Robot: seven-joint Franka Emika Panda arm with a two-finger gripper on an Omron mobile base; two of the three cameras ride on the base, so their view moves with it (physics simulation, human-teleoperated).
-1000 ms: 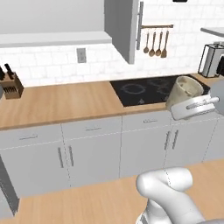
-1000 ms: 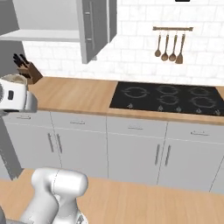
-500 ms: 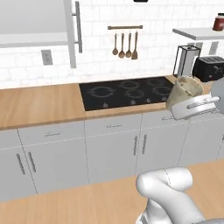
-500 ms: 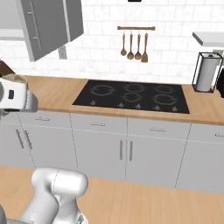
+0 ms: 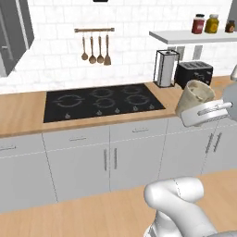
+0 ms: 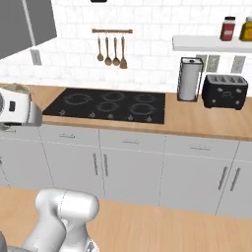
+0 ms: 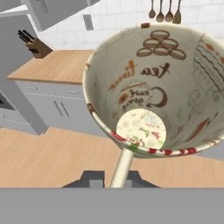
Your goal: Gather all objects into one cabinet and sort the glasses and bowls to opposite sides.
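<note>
My gripper point(image 7: 117, 178) is shut on the handle of a beige mug point(image 7: 153, 87) with brown printed drawings inside; its open mouth faces the hand camera. In the left base view the mug point(image 5: 196, 98) hangs in the air at the right, in front of the counter, with the gripper point(image 5: 205, 114) just below it. The right base view has the mug point(image 6: 16, 89) and hand at the far left edge. The grey door of the cabinet point(image 5: 13, 32) hangs at the upper left and shows again as the cabinet door point(image 6: 27, 22). The bowl and the other glasses are out of view.
A black hob point(image 5: 99, 100) lies in the wooden counter point(image 6: 206, 120), with hanging utensils point(image 5: 96, 46) above it. A paper towel holder point(image 5: 165, 68) and a black toaster point(image 5: 194, 73) stand to its right, below a shelf with jars point(image 5: 203, 23). A knife block point(image 7: 34, 43) stands at the left in the hand view.
The whole scene has slid leftward in both base views, so the camera has moved along the counter to the right. The mug stays in the gripper at the same place in the picture.
</note>
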